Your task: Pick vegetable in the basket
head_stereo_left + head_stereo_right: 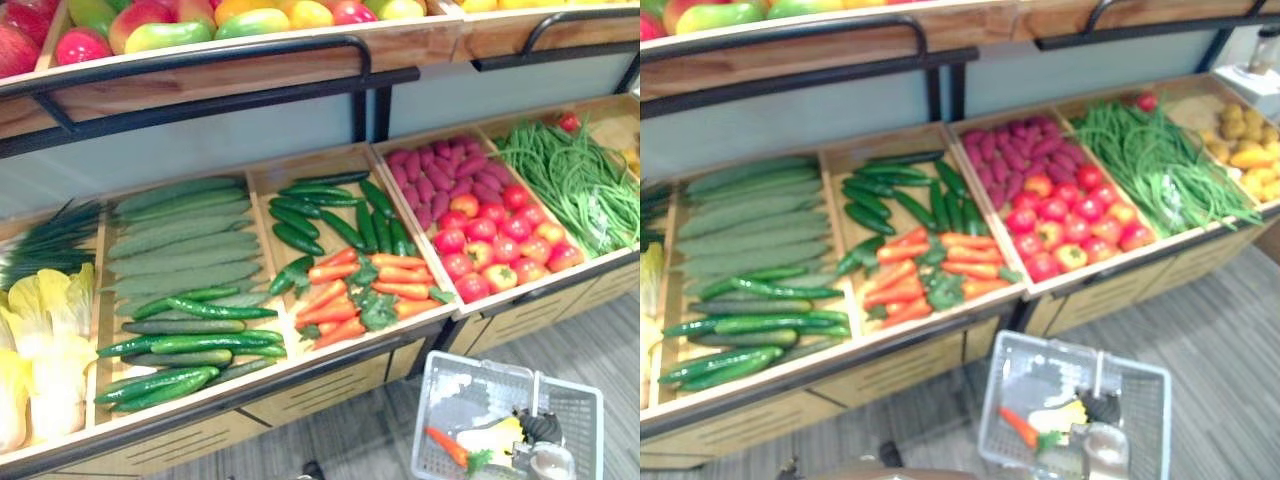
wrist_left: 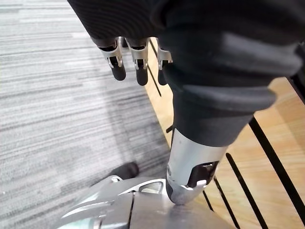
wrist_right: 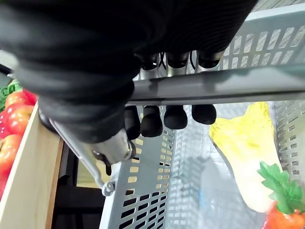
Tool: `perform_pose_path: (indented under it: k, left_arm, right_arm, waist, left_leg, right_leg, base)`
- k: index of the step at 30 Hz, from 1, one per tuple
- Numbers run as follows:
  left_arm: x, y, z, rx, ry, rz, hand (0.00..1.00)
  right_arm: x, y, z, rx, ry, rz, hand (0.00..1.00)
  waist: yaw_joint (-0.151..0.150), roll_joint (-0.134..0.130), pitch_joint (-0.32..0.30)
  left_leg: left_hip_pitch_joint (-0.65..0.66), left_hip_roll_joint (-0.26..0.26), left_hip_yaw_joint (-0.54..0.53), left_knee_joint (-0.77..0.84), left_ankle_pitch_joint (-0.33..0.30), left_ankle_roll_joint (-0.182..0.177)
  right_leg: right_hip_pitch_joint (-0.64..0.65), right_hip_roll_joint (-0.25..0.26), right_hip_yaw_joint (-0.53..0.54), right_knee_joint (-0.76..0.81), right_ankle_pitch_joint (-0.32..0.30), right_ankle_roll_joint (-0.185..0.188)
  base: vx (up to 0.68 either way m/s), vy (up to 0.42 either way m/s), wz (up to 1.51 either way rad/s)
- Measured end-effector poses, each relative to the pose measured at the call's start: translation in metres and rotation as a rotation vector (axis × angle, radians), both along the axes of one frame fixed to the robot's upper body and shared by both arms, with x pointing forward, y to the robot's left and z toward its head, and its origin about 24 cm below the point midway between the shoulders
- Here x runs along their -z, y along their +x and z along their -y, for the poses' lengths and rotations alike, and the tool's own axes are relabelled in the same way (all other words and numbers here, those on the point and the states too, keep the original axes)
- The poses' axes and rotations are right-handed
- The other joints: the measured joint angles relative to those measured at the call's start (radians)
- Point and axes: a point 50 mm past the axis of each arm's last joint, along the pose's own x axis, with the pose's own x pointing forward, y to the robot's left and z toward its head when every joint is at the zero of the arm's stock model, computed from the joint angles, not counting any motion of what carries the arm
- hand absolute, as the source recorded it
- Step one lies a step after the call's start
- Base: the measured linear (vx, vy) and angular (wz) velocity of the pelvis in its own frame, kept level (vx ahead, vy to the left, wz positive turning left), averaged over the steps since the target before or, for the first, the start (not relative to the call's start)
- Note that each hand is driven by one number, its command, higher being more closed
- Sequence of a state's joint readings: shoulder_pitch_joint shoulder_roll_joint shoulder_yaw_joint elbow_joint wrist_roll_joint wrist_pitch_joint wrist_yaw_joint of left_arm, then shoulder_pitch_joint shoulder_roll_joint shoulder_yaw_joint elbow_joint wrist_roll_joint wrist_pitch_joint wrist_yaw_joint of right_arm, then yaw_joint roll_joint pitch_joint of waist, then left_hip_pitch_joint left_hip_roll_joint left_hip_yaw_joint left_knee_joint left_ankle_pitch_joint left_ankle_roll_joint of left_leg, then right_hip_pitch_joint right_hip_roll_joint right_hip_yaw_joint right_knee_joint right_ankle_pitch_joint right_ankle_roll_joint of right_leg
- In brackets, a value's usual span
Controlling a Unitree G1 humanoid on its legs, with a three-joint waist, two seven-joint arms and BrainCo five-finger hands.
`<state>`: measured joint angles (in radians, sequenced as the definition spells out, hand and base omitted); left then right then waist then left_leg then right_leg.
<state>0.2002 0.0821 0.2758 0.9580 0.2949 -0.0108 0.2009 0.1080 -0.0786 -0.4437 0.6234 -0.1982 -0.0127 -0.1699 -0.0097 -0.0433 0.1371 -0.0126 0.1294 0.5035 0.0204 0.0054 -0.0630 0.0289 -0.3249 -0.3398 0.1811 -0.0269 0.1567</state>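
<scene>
One carrot (image 1: 446, 445) in basket (image 1: 447, 388), wrist view has right hand (image 3: 175, 117) round handle (image 3: 233, 86)

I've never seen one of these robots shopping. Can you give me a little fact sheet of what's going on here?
right hand: fingers curled round the handle of a pale grey perforated plastic basket
left hand: fingers relaxed, holding nothing, above grey carpet floor
in basket: orange carrot with green top; yellow-white leafy cabbage
wooden stand: green cucumbers, loose orange carrots, red tomatoes, green beans
</scene>
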Motion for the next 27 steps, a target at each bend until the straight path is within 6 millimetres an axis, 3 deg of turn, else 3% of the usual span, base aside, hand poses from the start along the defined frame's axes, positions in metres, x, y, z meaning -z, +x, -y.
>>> perform_pose_path:
  k: [1,2,4,5,6,7,8,10,11,12,14,15,16,17,19,22,24,26,27]
  left_arm:
    - [-0.001,0.003,-0.003,0.011,0.017,0.001,0.00]
    - [-0.002,0.006,-0.004,0.016,0.028,0.004,0.00]
    - [-0.004,0.015,-0.005,0.045,0.041,0.019,0.00]
    - [-0.006,0.020,-0.007,0.054,0.050,0.038,0.00]
    - [-0.008,0.022,-0.010,0.066,0.058,0.044,0.00]
    - [-0.010,0.027,-0.013,0.084,0.070,0.057,0.00]
    - [-0.012,0.030,-0.014,0.095,0.074,0.066,0.00]
    - [-0.014,0.034,-0.017,0.094,0.072,0.082,0.00]
    - [-0.012,0.034,-0.013,0.075,0.055,0.085,0.00]
    - [-0.011,0.032,-0.008,0.064,0.038,0.085,0.00]
    - [-0.009,0.026,-0.008,0.060,0.028,0.066,0.00]
    - [-0.009,0.023,-0.012,0.052,0.037,0.061,0.00]
    - [-0.010,0.023,-0.014,0.037,0.042,0.063,0.00]
    - [-0.008,0.033,-0.002,0.057,0.017,0.078,0.00]
    - [-0.006,0.033,0.003,0.100,0.017,0.060,0.00]
    - [-0.005,0.033,0.004,0.113,0.015,0.055,0.00]
    - [-0.005,0.026,0.002,0.094,0.026,0.052,0.00]
    - [-0.005,0.021,0.003,0.089,0.030,0.053,0.00]
    - [-0.005,0.019,0.005,0.092,0.031,0.058,0.00]
  right_arm:
    - [-0.004,0.007,-0.004,-0.009,0.000,0.032,1.00]
    - [-0.007,0.012,-0.007,-0.020,0.001,0.047,1.00]
    - [-0.014,0.028,-0.015,-0.077,-0.006,0.089,1.00]
    - [-0.019,0.039,-0.022,-0.118,-0.006,0.117,1.00]
    - [-0.020,0.040,-0.024,-0.127,-0.005,0.120,1.00]
    - [-0.020,0.038,-0.024,-0.133,-0.012,0.115,1.00]
    - [-0.020,0.038,-0.024,-0.144,-0.026,0.107,1.00]
    - [-0.023,0.043,-0.023,-0.158,-0.041,0.116,1.00]
    - [-0.026,0.048,-0.022,-0.167,-0.050,0.127,1.00]
    - [-0.029,0.053,-0.022,-0.195,-0.065,0.132,1.00]
    - [-0.028,0.056,-0.031,-0.247,-0.062,0.122,1.00]
    - [-0.029,0.063,-0.039,-0.305,-0.073,0.122,1.00]
    - [-0.032,0.069,-0.044,-0.331,-0.075,0.134,1.00]
    - [-0.032,0.067,-0.041,-0.402,-0.120,0.098,1.00]
    - [-0.032,0.056,-0.035,-0.393,-0.135,0.089,1.00]
    - [-0.039,0.057,-0.033,-0.395,-0.154,0.119,1.00]
    - [-0.037,0.053,-0.040,-0.408,-0.125,0.122,1.00]
    - [-0.035,0.048,-0.041,-0.416,-0.122,0.120,1.00]
    - [-0.035,0.049,-0.044,-0.435,-0.125,0.127,1.00]
  waist:
    - [-0.010,0.000,0.003]
    - [-0.015,-0.002,0.009]
    - [-0.010,0.008,0.040]
    - [-0.017,-0.007,0.076]
    - [-0.020,-0.016,0.080]
    - [-0.020,-0.030,0.081]
    - [-0.021,-0.040,0.077]
    - [-0.018,-0.060,0.072]
    - [-0.017,-0.039,0.075]
    - [-0.015,-0.023,0.075]
    - [-0.011,-0.044,0.063]
    - [-0.003,-0.061,0.052]
    - [0.001,-0.065,0.050]
    - [0.009,0.004,0.045]
    - [0.004,0.014,0.036]
    - [-0.011,0.031,0.025]
    - [-0.010,0.032,0.027]
    - [-0.006,0.033,0.028]
    - [0.006,0.025,0.031]
  left_leg:
    - [-0.010,0.009,0.031,-0.004,0.005,0.004]
    - [-0.011,0.015,0.051,-0.005,0.011,0.005]
    - [0.024,0.062,0.157,-0.021,0.000,0.039]
    - [0.059,0.063,0.209,-0.020,-0.014,0.057]
    - [0.072,0.062,0.222,-0.016,-0.022,0.059]
    - [0.087,0.063,0.235,-0.008,-0.033,0.062]
    - [0.087,0.068,0.252,0.008,-0.039,0.066]
    - [0.087,0.075,0.295,0.052,-0.048,0.066]
    - [0.094,0.092,0.330,0.052,-0.048,0.066]
    - [0.093,0.103,0.365,0.045,-0.047,0.066]
    - [0.101,0.085,0.425,0.055,-0.048,0.067]
    - [0.093,0.093,0.474,0.078,-0.048,0.067]
    - [0.077,0.114,0.511,0.113,-0.048,0.067]
    - [0.054,0.347,0.668,0.387,-0.082,0.056]
    - [0.067,0.368,0.664,0.398,-0.084,0.053]
    - [0.080,0.388,0.667,0.399,-0.081,0.050]
    - [0.096,0.456,0.628,0.510,-0.068,0.041]
    - [0.103,0.444,0.435,0.555,-0.009,0.036]
    - [0.083,0.413,0.290,0.580,-0.003,0.017]
  right_leg:
    - [-0.069,0.007,-0.006,0.037,0.043,-0.042]
    - [-0.098,0.010,-0.022,0.054,0.071,-0.057]
    - [-0.122,0.029,-0.135,0.047,0.166,-0.128]
    - [-0.141,-0.031,-0.237,0.257,0.086,-0.161]
    - [-0.150,-0.063,-0.274,0.373,0.056,-0.174]
    - [-0.142,-0.100,-0.327,0.519,0.052,-0.178]
    - [-0.126,-0.109,-0.344,0.570,0.063,-0.173]
    - [-0.102,-0.112,-0.382,0.546,0.066,-0.167]
    - [-0.081,-0.079,-0.406,0.480,0.061,-0.165]
    - [-0.056,-0.075,-0.441,0.480,0.011,-0.168]
    - [-0.032,-0.129,-0.466,0.527,-0.032,-0.162]
    - [-0.019,-0.126,-0.466,0.461,-0.061,-0.118]
    - [-0.023,-0.095,-0.463,0.394,-0.097,-0.082]
    - [0.015,0.155,-0.398,0.047,-0.140,-0.102]
    - [0.032,0.175,-0.390,0.036,-0.147,-0.113]
    - [0.030,0.198,-0.377,0.020,-0.143,-0.117]
    - [0.068,0.242,-0.343,-0.044,-0.112,-0.130]
    - [0.104,0.247,-0.260,-0.081,-0.089,-0.138]
    - [0.106,0.241,-0.174,-0.096,-0.081,-0.144]
  base:
    - [-0.04,0.096,-0.76]
    - [-0.04,0.098,-0.89]
    - [-0.08,0.092,-1.37]
    - [-0.12,0.055,-1.27]
    - [-0.10,0.047,-0.87]
    - [-0.05,0.054,-0.54]
    - [-0.04,0.015,-0.60]
    - [-0.05,-0.033,-0.57]
    - [-0.10,-0.051,-0.69]
    - [-0.12,-0.051,-0.67]
    - [-0.10,-0.092,-0.88]
    - [-0.10,-0.225,-1.22]
    - [-0.24,-0.895,-2.67]
    - [-0.24,-0.903,-2.21]
    - [-0.16,-0.500,-0.99]
    - [-0.11,-0.071,-0.07]
    - [-0.12,-0.122,-0.54]
    - [-0.11,-0.060,-1.23]
    - [-0.07,0.196,-3.29]
